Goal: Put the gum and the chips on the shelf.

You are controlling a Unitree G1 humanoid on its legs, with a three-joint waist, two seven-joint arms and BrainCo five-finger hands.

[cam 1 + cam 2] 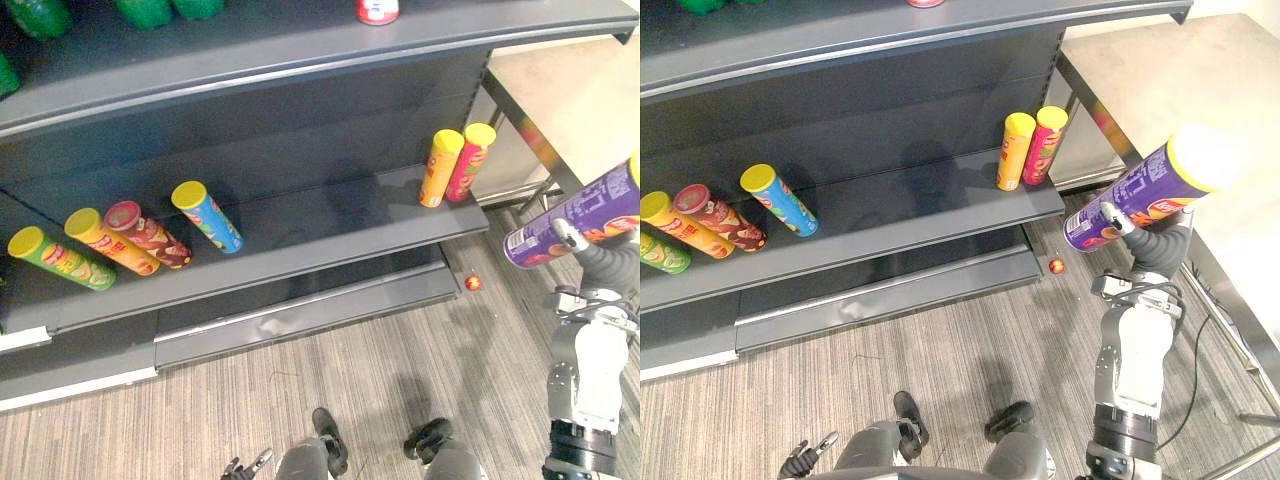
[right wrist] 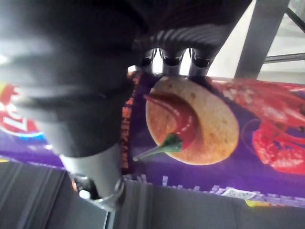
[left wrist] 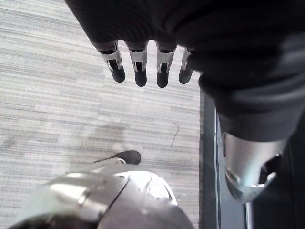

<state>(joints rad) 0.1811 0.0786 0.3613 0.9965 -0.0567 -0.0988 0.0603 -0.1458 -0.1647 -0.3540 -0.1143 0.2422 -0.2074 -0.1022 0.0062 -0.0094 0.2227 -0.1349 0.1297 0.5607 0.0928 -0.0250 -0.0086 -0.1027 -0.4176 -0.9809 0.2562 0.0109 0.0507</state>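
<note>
The right hand (image 1: 1155, 245) has its fingers curled round a purple chips can (image 1: 1140, 192), held tilted in the air off the right end of the shelf (image 1: 330, 220), beside the desk (image 1: 585, 100). The can's label pictures a chip and a red chilli. Nearest on the shelf stand a yellow can (image 1: 440, 168) and a pink can (image 1: 470, 162), touching. 4 cans stand at its left: green (image 1: 62, 258), orange (image 1: 110, 242), red (image 1: 148, 234), blue (image 1: 207, 216). A small red thing (image 1: 473, 283) lies on the carpet (image 1: 350, 380). The left hand (image 3: 162, 28) hangs low, fingers straight.

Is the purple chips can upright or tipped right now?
Tipped: the purple chips can lies slanted in the right hand, yellow lid higher than its base, off the shelf.
</note>
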